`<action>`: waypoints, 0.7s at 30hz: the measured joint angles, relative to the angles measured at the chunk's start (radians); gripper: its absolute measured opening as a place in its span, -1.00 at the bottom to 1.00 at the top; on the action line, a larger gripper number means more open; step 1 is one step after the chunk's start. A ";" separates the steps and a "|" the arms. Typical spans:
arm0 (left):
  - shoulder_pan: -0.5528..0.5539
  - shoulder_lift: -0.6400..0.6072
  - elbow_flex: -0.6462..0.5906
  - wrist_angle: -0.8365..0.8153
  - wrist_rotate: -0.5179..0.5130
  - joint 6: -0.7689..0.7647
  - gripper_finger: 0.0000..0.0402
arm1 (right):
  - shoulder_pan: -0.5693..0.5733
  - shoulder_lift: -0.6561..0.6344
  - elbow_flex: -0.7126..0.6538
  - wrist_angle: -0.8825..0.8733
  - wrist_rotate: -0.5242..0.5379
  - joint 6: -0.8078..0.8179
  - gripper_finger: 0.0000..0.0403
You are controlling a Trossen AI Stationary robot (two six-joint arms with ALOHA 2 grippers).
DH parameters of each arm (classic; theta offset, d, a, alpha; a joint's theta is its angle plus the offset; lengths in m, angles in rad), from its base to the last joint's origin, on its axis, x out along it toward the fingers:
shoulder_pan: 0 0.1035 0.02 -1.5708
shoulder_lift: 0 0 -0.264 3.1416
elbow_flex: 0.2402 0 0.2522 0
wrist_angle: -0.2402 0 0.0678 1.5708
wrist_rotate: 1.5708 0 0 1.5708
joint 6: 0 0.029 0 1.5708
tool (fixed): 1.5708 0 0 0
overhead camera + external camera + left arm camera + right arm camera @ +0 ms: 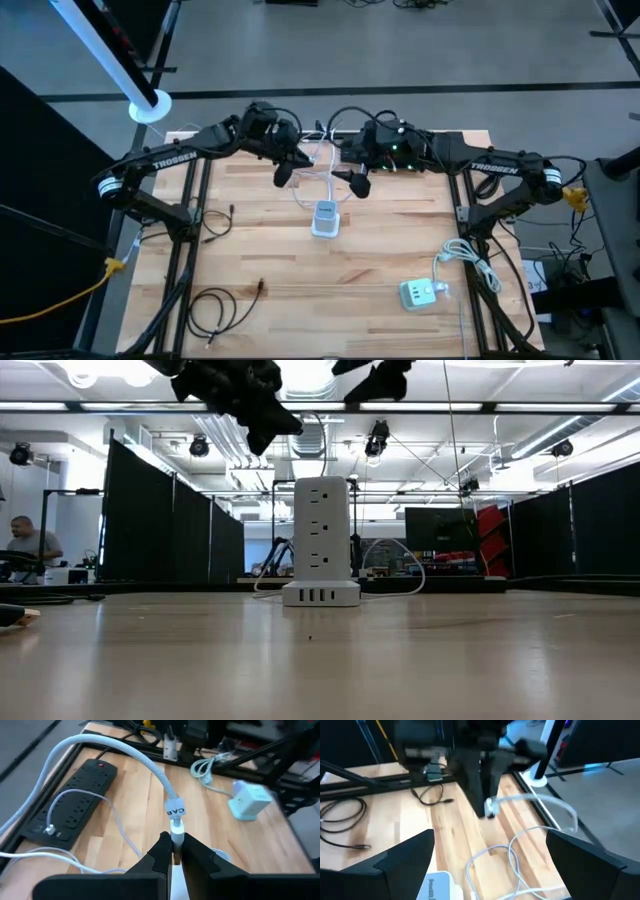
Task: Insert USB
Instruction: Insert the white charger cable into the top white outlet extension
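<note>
USB plug (177,827): white, on a braided white cable (120,751) bearing a label tag; pinched between the left gripper's (173,851) fingers, held in the air above the counter (270,250), behind the tower power strip (326,218).
Tower power strip: white, upright near the counter's middle; the low view shows outlets stacked on its face and a row of small ports along its base (320,595).
Left gripper jaws: together, clamped on the USB plug; gripper raised off the counter.
Right gripper (358,183) jaws: wide apart, holding and touching nothing; hangs above the counter just beside the left gripper, facing it.
Open room, front: bare wood in front of the tower; a black cable (215,305) lies coiled by the front left corner.
Open room, right: a small pale green cube charger (420,293) with its white cord rests near the front right edge, well apart from the tower.
Back edge: a black power strip (70,815) lies flat along it, with loose white cable looped beside it.
Left edge: dark arm frame struts stand along it.
</note>
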 joint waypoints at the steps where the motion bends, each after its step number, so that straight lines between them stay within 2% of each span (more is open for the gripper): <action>1: -0.020 0.000 0.000 -0.004 -0.060 0.021 -0.91 | 0.001 -0.001 0.011 0.000 0.004 0.050 0.83; 3: -0.064 0.000 0.000 -0.004 -0.248 0.065 -0.91 | -0.001 -0.001 0.025 0.002 0.011 0.178 0.83; 8: -0.194 0.000 0.000 0.102 -0.859 0.252 -0.91 | -0.001 -0.001 0.026 -0.001 0.065 0.501 0.83; 11: -0.249 0.000 0.000 0.250 -1.090 0.415 -0.91 | -0.004 -0.001 0.026 0.003 0.067 0.701 0.83; 13: -0.277 0.000 0.000 0.364 -1.152 0.559 -0.91 | -0.016 -0.001 0.026 0.011 0.059 0.823 0.83; 17: -0.318 0.000 -0.008 0.546 -1.156 0.860 -0.91 | -0.044 -0.014 0.025 0.048 0.014 1.018 0.83; 21: -0.326 0.004 -0.014 0.610 -1.130 1.143 -0.91 | -0.054 -0.024 0.025 0.173 -0.028 1.169 0.83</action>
